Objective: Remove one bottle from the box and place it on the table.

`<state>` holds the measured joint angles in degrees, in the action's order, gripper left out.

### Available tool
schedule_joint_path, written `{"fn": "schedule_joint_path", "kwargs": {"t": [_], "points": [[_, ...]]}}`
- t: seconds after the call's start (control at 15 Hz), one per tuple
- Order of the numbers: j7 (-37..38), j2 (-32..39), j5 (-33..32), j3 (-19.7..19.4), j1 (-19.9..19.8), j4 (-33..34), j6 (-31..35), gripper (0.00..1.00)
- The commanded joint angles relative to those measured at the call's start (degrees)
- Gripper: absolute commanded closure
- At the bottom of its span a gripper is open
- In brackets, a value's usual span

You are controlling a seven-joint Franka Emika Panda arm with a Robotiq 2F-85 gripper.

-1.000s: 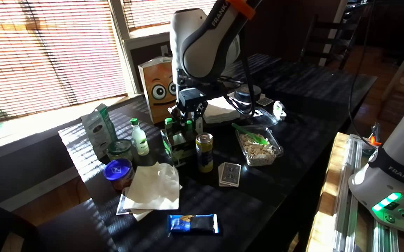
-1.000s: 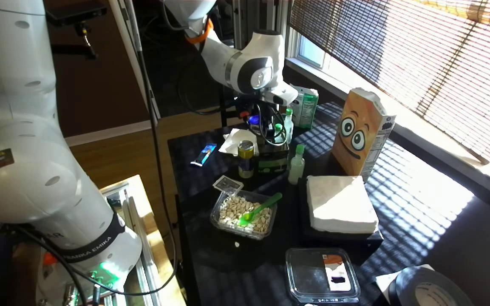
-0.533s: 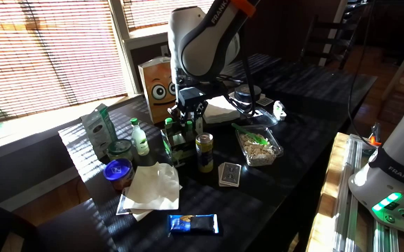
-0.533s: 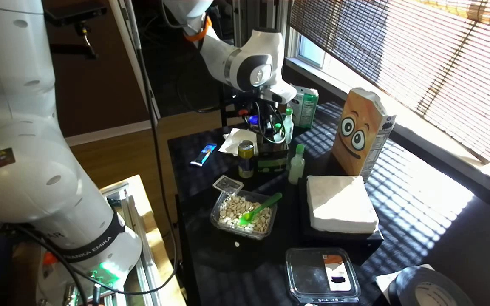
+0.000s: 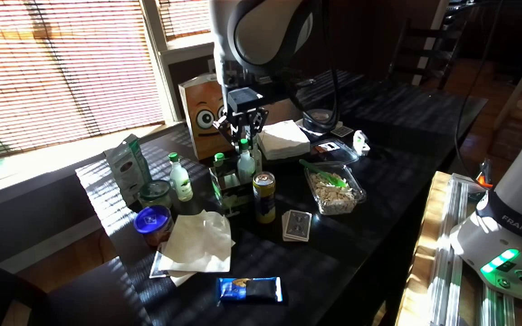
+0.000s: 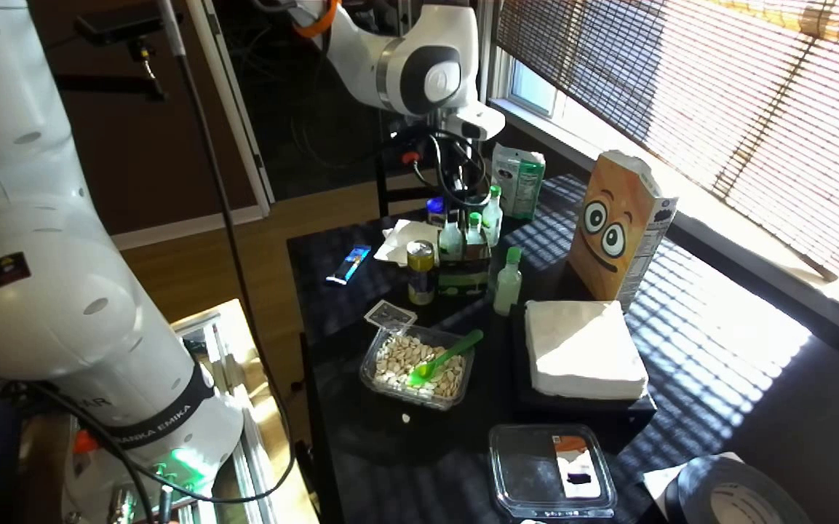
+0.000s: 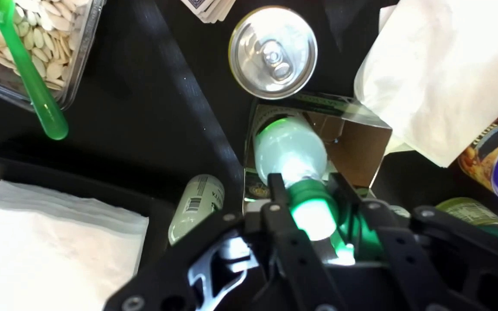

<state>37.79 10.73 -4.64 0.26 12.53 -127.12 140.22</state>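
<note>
My gripper is shut on the green cap of a pale-green bottle above the low dark box. In the wrist view my gripper has one finger on each side of the cap, and the bottle hangs below it over one compartment of the box. In an exterior view the bottle is raised, its lower end still behind the front wall of the box. A second green-capped bottle stands in the box. The table is dark and glossy.
A yellow can stands close to the box. Loose bottles stand on the table at left and behind the box. A seed tub, napkin stack, cards, papers and eyed carton stand around.
My gripper has moved up, and the bottle it holds has risen with it partly out of the box, showing its body above the rim. The box and other things stay about where they were.
</note>
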Motion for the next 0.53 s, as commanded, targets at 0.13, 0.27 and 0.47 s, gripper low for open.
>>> {"fn": "schedule_joint_path", "kwargs": {"t": [0.13, 0.27, 0.47], "points": [[1.24, -8.83, -0.96, 0.99, -1.91, -1.02, -5.71, 0.93], [0.92, -11.16, -0.1, 1.19, -3.05, -1.62, -6.34, 0.93], [0.59, -13.25, 1.26, 1.29, -4.92, -2.12, -6.63, 0.93]]}}
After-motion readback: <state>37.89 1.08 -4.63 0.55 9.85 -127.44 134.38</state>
